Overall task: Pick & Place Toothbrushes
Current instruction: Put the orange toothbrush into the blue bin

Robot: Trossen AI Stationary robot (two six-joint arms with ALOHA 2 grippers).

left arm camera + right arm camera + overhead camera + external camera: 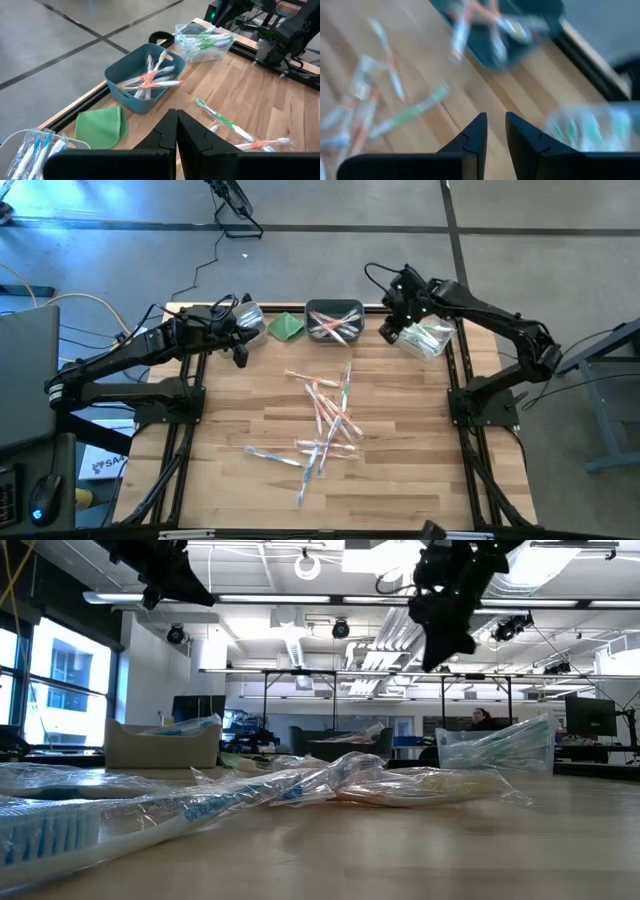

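Several toothbrushes (325,420) in clear wrappers lie loose in a heap on the middle of the wooden table; one with green parts (410,114) shows in the right wrist view. My right gripper (392,330) hangs high over the far right of the table, between the dark teal bin (335,321) and the clear bin (425,340). It points steeply down, its fingers (495,131) a little apart with nothing between them. My left gripper (242,352) waits at the far left, above the table, fingers (176,117) shut on nothing.
The teal bin (142,80) holds orange-handled brushes, the right clear bin (202,42) green ones, a clear bin (30,150) at the far left blue ones. A folded green cloth (287,326) lies between the left and teal bins. Bare wood spreads around the heap.
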